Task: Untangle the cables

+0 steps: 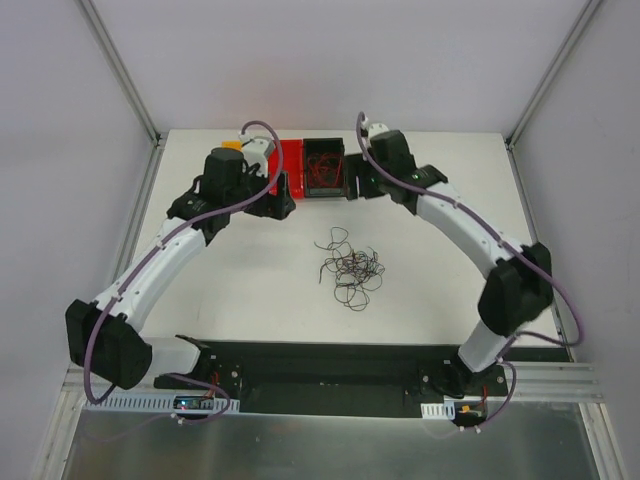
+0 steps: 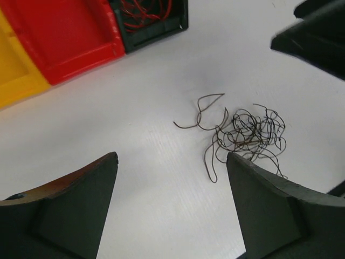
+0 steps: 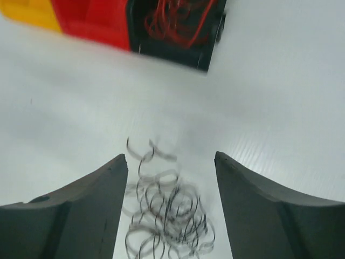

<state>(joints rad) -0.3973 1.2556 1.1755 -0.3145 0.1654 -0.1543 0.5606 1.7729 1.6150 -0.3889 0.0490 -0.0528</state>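
A tangle of thin dark brown and black curly cables [image 1: 350, 268] lies on the white table, mid-way between the arms. It shows at right in the left wrist view [image 2: 250, 132] and blurred, low between the fingers, in the right wrist view [image 3: 167, 210]. My left gripper [image 1: 284, 204] hovers at the back left of the tangle; it is open and empty [image 2: 171, 156]. My right gripper [image 1: 357, 185] hovers behind the tangle, near the black bin; it is open and empty [image 3: 171, 156]. Red wires [image 1: 324, 168] lie in the black bin.
A row of bins stands at the back edge: yellow [image 1: 232, 146], red [image 1: 290, 160], black [image 1: 325, 194]. They also show in the left wrist view [image 2: 70, 32] and the right wrist view [image 3: 91, 19]. The right arm's black body [image 2: 318, 38] is close to the left gripper.
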